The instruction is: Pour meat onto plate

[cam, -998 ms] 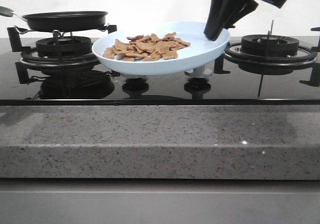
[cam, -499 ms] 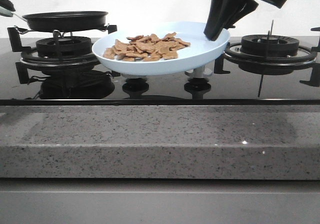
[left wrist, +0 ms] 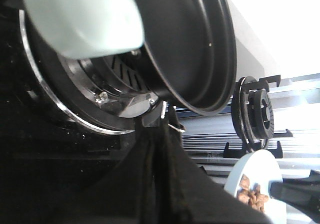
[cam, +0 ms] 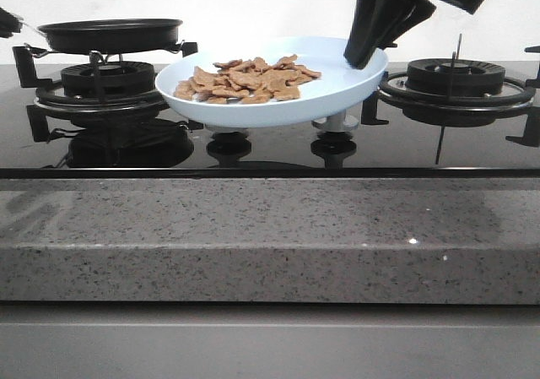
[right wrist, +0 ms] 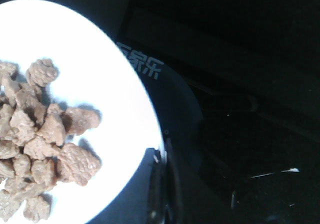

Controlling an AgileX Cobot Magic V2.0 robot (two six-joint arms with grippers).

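The pale-blue plate (cam: pixel 337 92) hangs tilted above the hob's middle, and the meat (cam: pixel 245 79) lies heaped on it. My right gripper (cam: pixel 359 58) is shut on the plate's right rim. In the right wrist view the plate (right wrist: pixel 110 84) carries the meat (right wrist: pixel 40 144), and the gripper (right wrist: pixel 162 159) pinches its edge. My left gripper (cam: pixel 5 20) barely shows at the far left edge. In the left wrist view its dark fingers (left wrist: pixel 145 174) lie together with nothing between them. The black pan (left wrist: pixel 195 44) and its pale handle (left wrist: pixel 85 19) are beyond them.
The black frying pan (cam: pixel 110 33) sits on the left burner (cam: pixel 105 79) and looks empty from here. A second burner (cam: pixel 456 79) stands at the right. Two knobs (cam: pixel 228 147) are under the plate. A speckled stone counter edge (cam: pixel 270 235) runs along the front.
The dark part of my left gripper at the left edge has come lower and now covers the pan handle's end. The plate, meat and right gripper have stayed put.
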